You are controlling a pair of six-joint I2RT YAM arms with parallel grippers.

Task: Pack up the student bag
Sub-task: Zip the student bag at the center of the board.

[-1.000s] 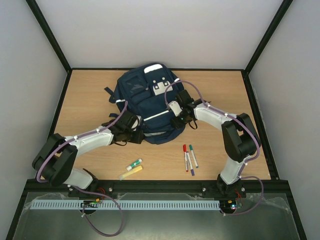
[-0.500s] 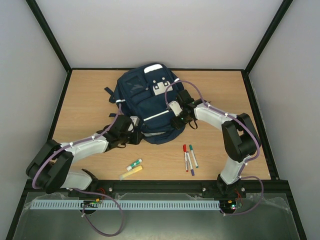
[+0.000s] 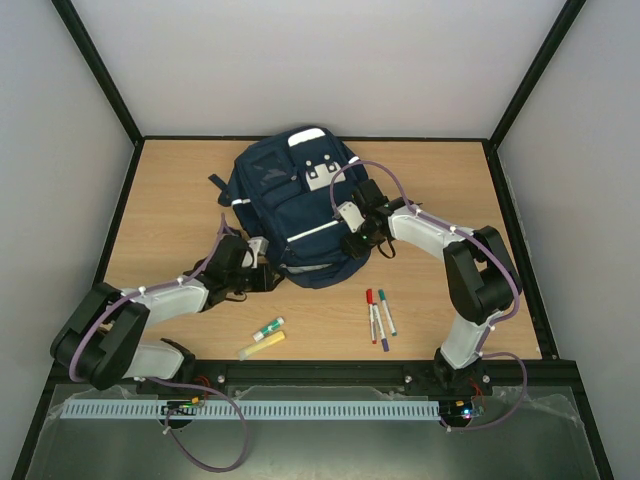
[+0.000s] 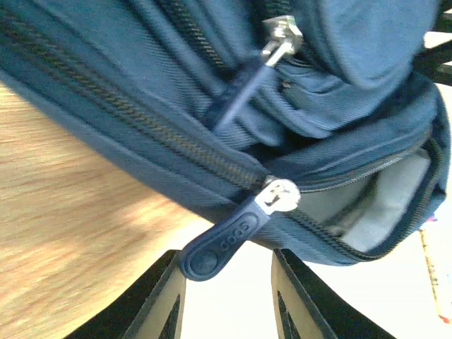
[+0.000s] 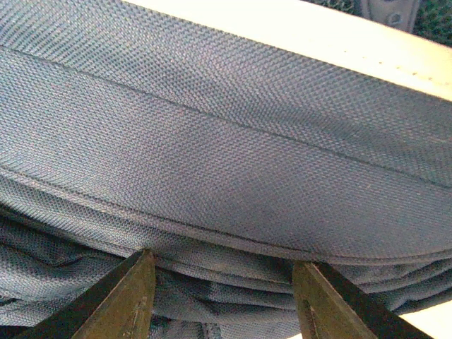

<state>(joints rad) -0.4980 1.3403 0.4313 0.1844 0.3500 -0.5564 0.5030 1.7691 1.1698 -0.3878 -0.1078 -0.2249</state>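
Note:
The student bag (image 3: 290, 200), navy blue with white stripes, lies at the table's middle back. My left gripper (image 3: 266, 272) is at its lower left corner. In the left wrist view a zip's dark blue pull tab (image 4: 226, 240) hangs from its silver slider (image 4: 279, 194). The tab's end leans on the left finger (image 4: 166, 296), and my left gripper (image 4: 227, 270) stands open. Right of the slider the pocket gapes, showing grey lining (image 4: 395, 205). My right gripper (image 3: 352, 243) presses into the bag's right side. Its fingers (image 5: 134, 289) stand wide open against the bag fabric (image 5: 226, 176).
Three markers (image 3: 378, 318) lie on the wood in front of the bag, to the right. A green-capped pen (image 3: 268, 327) and a yellow highlighter (image 3: 262, 345) lie near the front edge. Black frame posts rise at the table's corners.
My left arm has shifted slightly toward the left and the front, still at the bag's corner. The right arm and the bag have stayed put.

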